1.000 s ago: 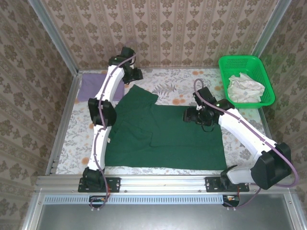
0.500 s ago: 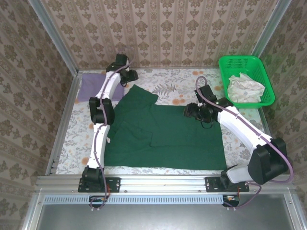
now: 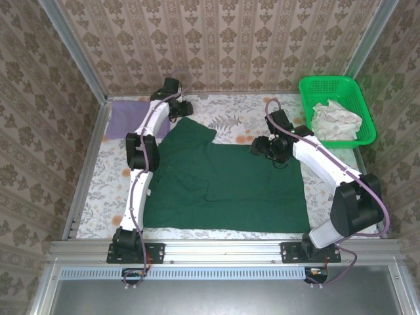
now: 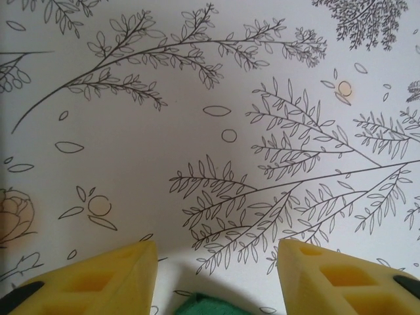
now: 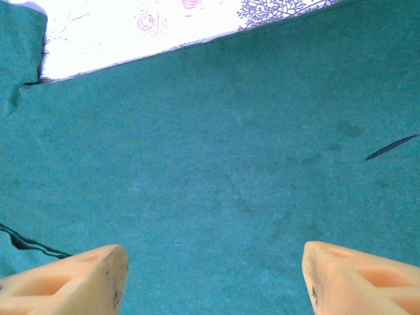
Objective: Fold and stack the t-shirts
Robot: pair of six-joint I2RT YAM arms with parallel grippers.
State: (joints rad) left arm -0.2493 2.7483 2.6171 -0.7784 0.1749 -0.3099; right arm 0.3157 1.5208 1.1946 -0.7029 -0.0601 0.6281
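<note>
The dark green t-shirt [image 3: 226, 180] lies spread flat over the middle of the table, one sleeve pointing to the far left. A folded lilac t-shirt [image 3: 121, 123] rests at the far left corner. My left gripper [image 3: 181, 109] hovers just beyond the green sleeve's tip. In the left wrist view its yellow fingers [image 4: 105, 275] stand apart over the flowered tablecloth, with a corner of green cloth [image 4: 205, 306] showing low between them and nothing gripped; the left gripper [image 4: 216, 266] is open. My right gripper [image 3: 262, 147] is open over the shirt's far right part. Its fingers [image 5: 79, 279] are wide apart above flat green cloth [image 5: 223, 164].
A bright green mesh basket [image 3: 357, 98] with crumpled white cloth [image 3: 335, 121] inside stands at the far right. Patterned walls and metal frame posts close the table in on three sides. Bare flowered tablecloth [image 3: 236, 111] shows beyond the green shirt.
My left gripper has moved nearer and slightly right, toward the tip of the green sleeve. The right gripper has shifted a little farther back over the shirt. The shirts have not moved.
</note>
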